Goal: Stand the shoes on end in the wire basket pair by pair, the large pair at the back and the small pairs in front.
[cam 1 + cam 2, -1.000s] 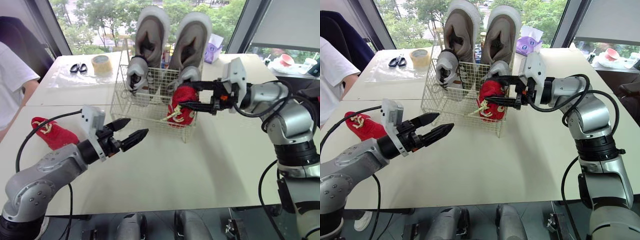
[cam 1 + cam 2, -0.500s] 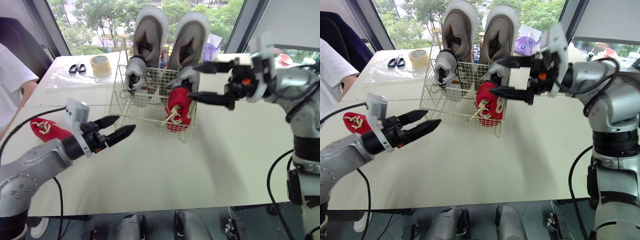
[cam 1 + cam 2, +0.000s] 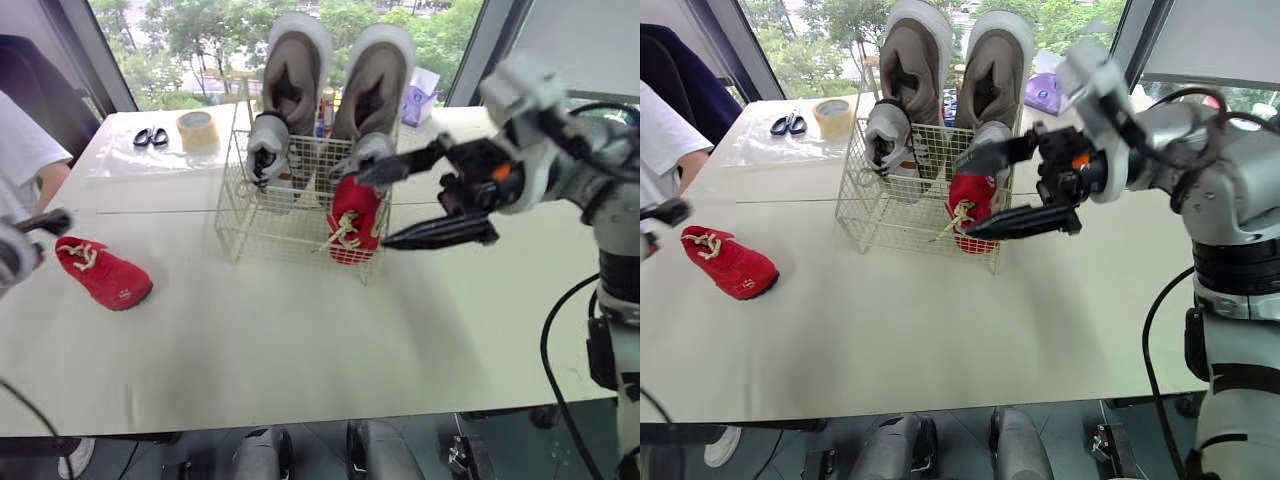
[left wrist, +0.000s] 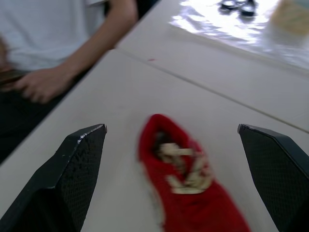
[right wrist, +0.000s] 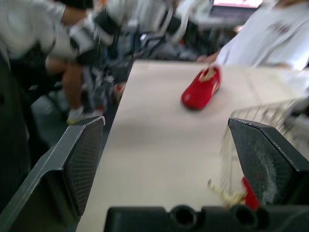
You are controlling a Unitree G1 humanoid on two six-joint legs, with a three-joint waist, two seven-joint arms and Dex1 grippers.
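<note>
Red shoe (image 3: pixel 103 273), flat on table (image 3: pixel 300 330) well left of wire basket (image 3: pixel 262 215), is being lined up inside wide-open left gripper (image 4: pixel 171 126), best centred on the midfoot before closing; right gripper (image 3: pixel 375 209) also splayed wide.

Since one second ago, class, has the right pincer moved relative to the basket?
Yes. The right pincer has let go of the red shoe and pulled back from the basket, toward the robot, open.

Stray red shoe (image 3: pixel 103 279) outside wire basket (image 3: pixel 270 226)
</note>
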